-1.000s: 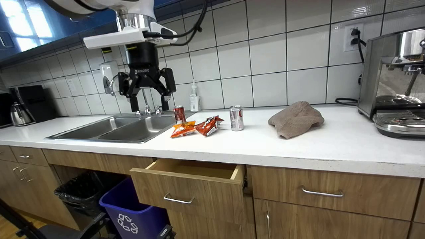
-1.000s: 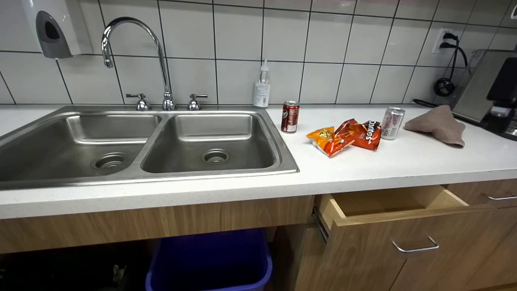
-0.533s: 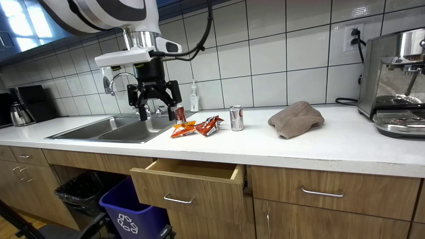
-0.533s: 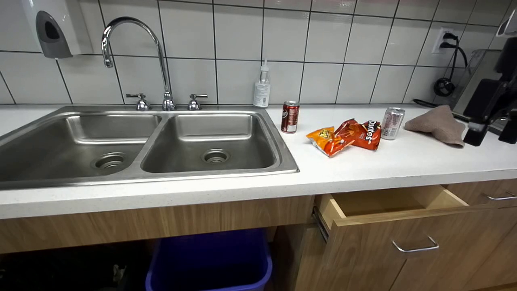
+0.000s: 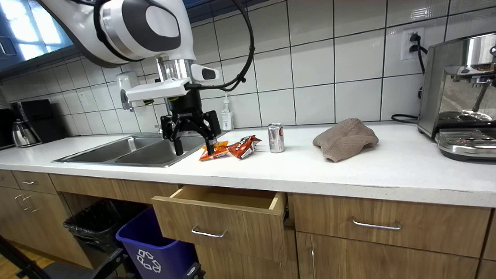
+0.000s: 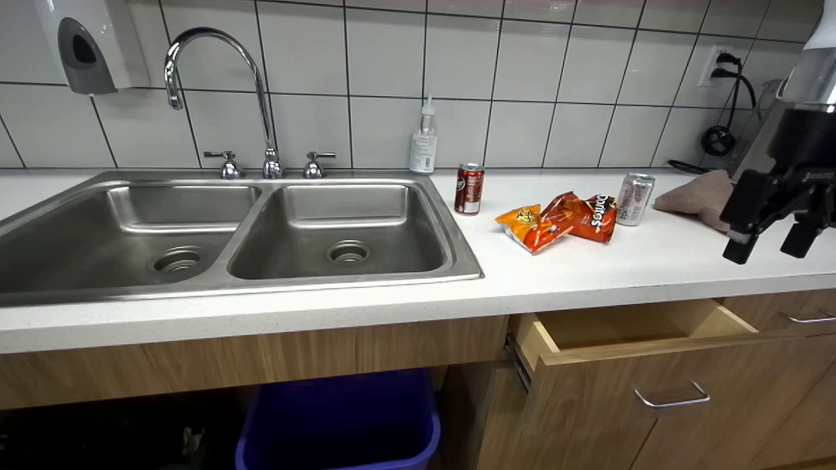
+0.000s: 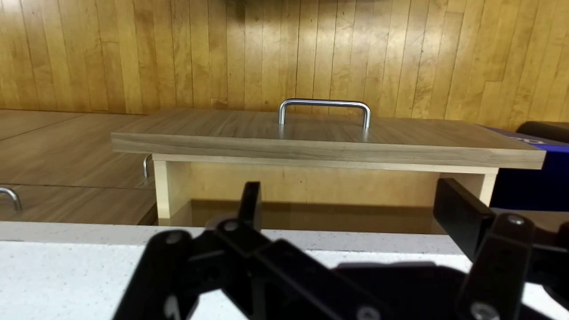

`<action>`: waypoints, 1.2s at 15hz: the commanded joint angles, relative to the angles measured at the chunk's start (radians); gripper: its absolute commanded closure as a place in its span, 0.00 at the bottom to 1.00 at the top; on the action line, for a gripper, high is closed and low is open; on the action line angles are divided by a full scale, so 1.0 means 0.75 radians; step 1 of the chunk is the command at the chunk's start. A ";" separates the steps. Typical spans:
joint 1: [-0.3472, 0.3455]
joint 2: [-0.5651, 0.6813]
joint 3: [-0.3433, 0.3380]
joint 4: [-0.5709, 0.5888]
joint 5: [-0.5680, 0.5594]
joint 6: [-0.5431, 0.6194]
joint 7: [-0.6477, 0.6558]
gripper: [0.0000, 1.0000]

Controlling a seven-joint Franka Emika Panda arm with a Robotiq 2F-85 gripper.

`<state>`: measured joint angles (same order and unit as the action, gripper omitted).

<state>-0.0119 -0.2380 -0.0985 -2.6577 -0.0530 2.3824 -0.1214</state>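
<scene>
Wrist view: claw [image 7: 349, 193] hangs fingers-apart, nothing between, with the drawer [image 7: 329, 153] showing past the tips. I judge the drawer stands pulled out from under the table [image 6: 653, 264] so its inside is reachable from above. Red can [image 6: 469, 189] and Doritos bag [image 6: 588, 220] show in an exterior view; my wrist camera misses both.

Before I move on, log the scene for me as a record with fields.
claw: jaws apart, nothing held, higher than the white counter
drawer: pulled open, below counter height
red can: upright, beside the sink
orange bag: lying beside the red Doritos bag
brown cloth: crumpled on the counter
silver can: upright, between the Doritos bag and cloth
blue bin: below counter height
</scene>
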 commanded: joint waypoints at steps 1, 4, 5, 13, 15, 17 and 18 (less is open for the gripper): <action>-0.043 0.090 0.034 -0.005 -0.081 0.108 0.078 0.00; -0.047 0.160 0.032 -0.010 -0.126 0.180 0.119 0.00; -0.049 0.185 0.032 -0.010 -0.141 0.205 0.133 0.00; -0.036 0.372 0.021 0.019 -0.204 0.350 0.253 0.00; -0.031 0.413 0.016 0.034 -0.211 0.374 0.276 0.00; -0.025 0.451 0.009 0.051 -0.223 0.394 0.298 0.00; -0.022 0.471 0.005 0.062 -0.229 0.405 0.310 0.00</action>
<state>-0.0250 0.0657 -0.0985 -2.6483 -0.1848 2.6653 0.0522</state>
